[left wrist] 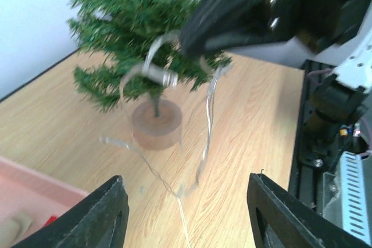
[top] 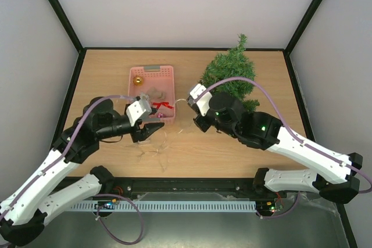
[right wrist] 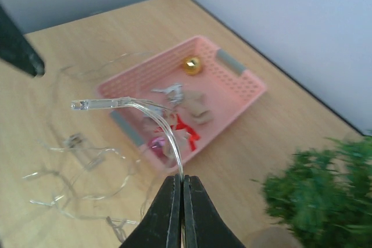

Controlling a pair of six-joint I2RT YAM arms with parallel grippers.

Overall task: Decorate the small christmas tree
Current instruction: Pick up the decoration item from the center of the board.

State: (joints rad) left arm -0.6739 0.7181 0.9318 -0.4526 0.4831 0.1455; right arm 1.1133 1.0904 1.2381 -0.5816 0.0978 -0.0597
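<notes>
A: Overhead?
B: A bushy, cone-shaped tree (top: pixel 229 76) stands at the back right of the woodgrain tabletop (top: pixel 104 68).
A: Left wrist?
B: The left tool (left wrist: pixel 187 184) has its black fingers apart, with thin clear wire (left wrist: pixel 207 108) dangling ahead.
A: Right wrist?
B: The right tool (right wrist: pixel 183 179) is clamped on that wire, with a pink lattice basket (right wrist: pixel 251 92) beyond.

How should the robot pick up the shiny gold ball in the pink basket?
Come straight down from above. The gold ball lies inside the pink basket, close to one wall, so the walls probably block a grab from the side. Pinch across its round middle, squeezing along that wall rather than towards it. Any hanging loop is too small to see.
</notes>
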